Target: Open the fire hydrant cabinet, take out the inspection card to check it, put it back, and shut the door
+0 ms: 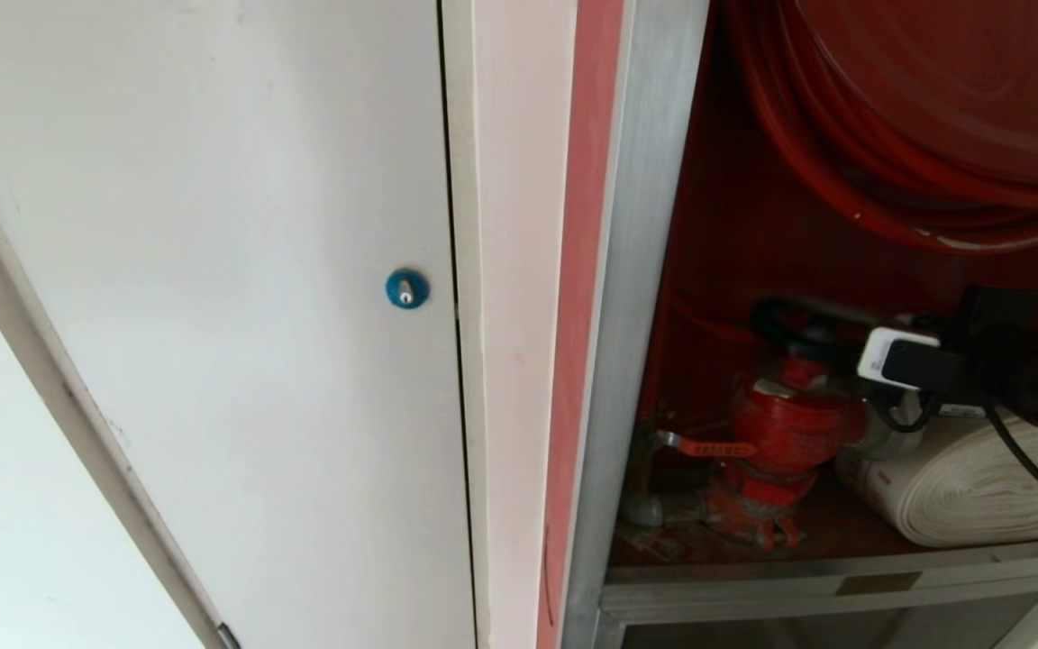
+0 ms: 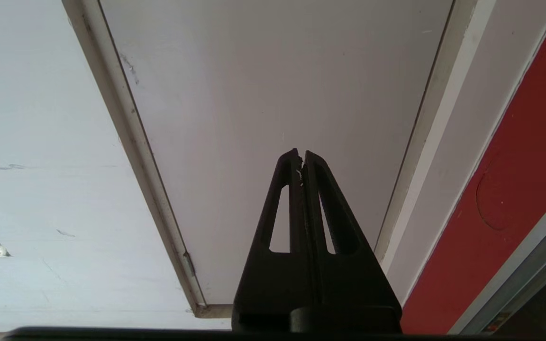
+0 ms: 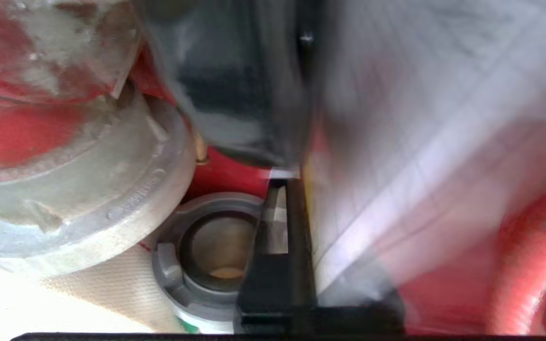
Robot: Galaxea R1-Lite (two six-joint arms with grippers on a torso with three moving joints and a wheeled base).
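Standing open, the fire hydrant cabinet point(image 1: 636, 297) shows its red interior at the right of the head view, framed by a silver aluminium post. Inside, blurred in the right wrist view, the inspection card point(image 3: 424, 123) appears as a pale gridded sheet pressed against the black fingers point(image 3: 296, 227) of the right gripper point(image 3: 304, 177), which are closed on the card's edge. Just beside them lie a grey hose coupling point(image 3: 202, 255) and the large metal cap of the red valve point(image 1: 780, 433). A rolled white hose point(image 1: 978, 487) rests on the cabinet floor beside the valve, and the red hose reel point(image 1: 924, 117) hangs above. In the head view the right arm reaches in from the right, a white-and-black camera unit point(image 1: 906, 361) on its wrist. To the left of the cabinet is a plain white door point(image 1: 213, 315) with a blue round lock point(image 1: 406, 288). The left gripper point(image 2: 301, 154) hangs before that white door, fingers pressed together and holding nothing.
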